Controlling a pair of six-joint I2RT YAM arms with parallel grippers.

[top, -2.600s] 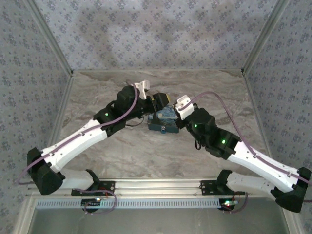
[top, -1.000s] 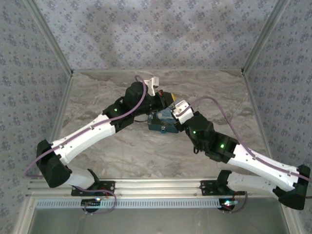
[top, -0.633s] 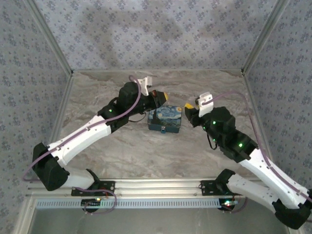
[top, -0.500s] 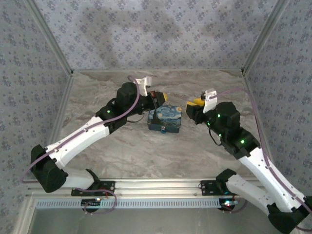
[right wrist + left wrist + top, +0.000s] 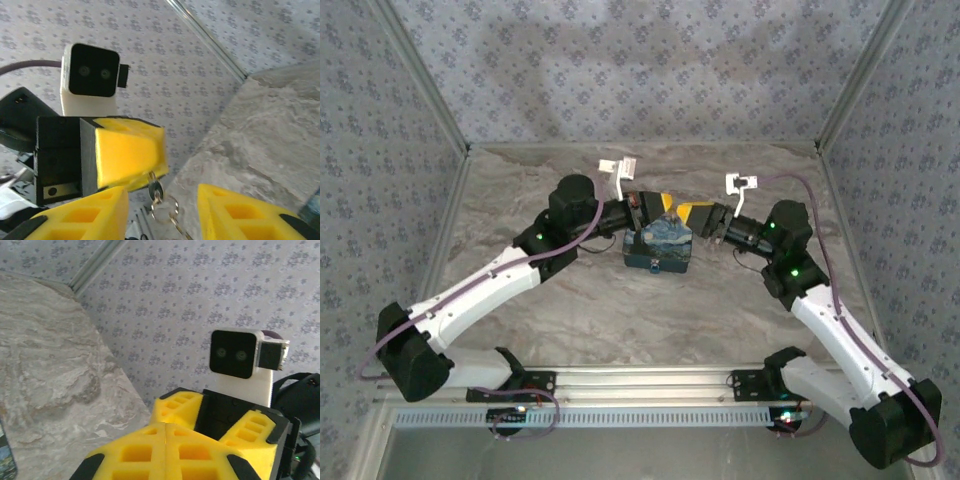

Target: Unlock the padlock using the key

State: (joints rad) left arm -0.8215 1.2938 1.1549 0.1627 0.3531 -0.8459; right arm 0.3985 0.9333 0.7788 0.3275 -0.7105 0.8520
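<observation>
My left gripper hovers over the far edge of the starry-night box, its yellow fingers pressed together. In the right wrist view those left fingers pinch a small silver key, whose ring dangles below. My right gripper faces the left one tip to tip, open, and the key and ring hang in the gap between its fingers. I cannot tell whether they touch. The padlock is hidden.
The box lies on the marble table at its centre. Patterned walls close the back and both sides. A metal rail runs along the near edge by the arm bases.
The right arm left the box, swung out to the right, then came back raised, and its gripper now meets the left one. The left gripper turned slightly right and closed on the key.
</observation>
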